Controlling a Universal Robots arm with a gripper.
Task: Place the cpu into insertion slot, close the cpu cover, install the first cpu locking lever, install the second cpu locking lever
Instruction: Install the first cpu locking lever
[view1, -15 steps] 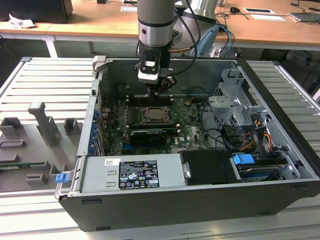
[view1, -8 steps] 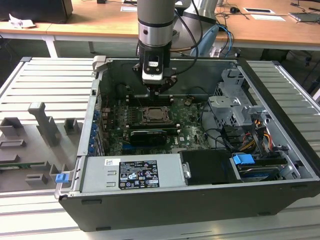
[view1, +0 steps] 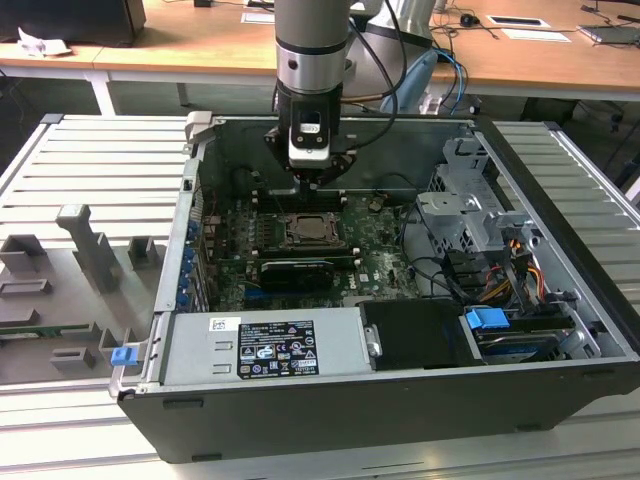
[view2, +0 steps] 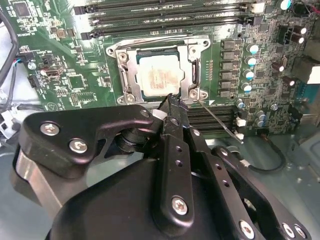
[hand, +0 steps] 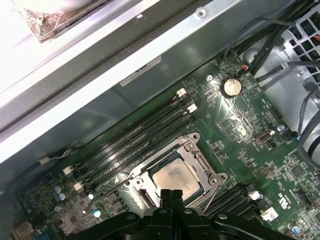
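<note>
Exterior view: open dark grey computer case (view1: 400, 400) lying on its side on a ribbed metal bench (view1: 90, 160), green motherboard (view1: 375, 262) exposed inside. Black two-finger gripper (view1: 314, 186) reaching down into the case on the grey arm, tips hanging just above the far edge of the dark square insertion slot with silvery rim (view1: 292, 237). Small square cpu with pale silvery-beige face (view1: 307, 231) seated flat in that slot, below and just in front of the fingertips. Second wrist view: cpu (view2: 159, 76) lying level in the socket, thin silvery metal cpu cover frame (view2: 131, 75) folded down flat around it, chip face showing through the central cut-out. Gripper (view2: 169, 100) with jaws pressed together, nothing between them, tip at the socket's near edge, just beside the cover's corner screw (view2: 193, 93); touching or a hair apart, cannot tell. Thin silvery wire locking lever (view2: 220, 122) slanting out from that corner across the board, apart from the fingers. Long black memory slots (view2: 165, 20) on the far side of the socket. First wrist view: fingers (hand: 168, 200) closed side by side, tips over the near rim of the cover (hand: 200, 159), cpu (hand: 175, 179) directly ahead of them. Round silver coin battery (hand: 231, 86) well apart, towards the case wall.
</note>
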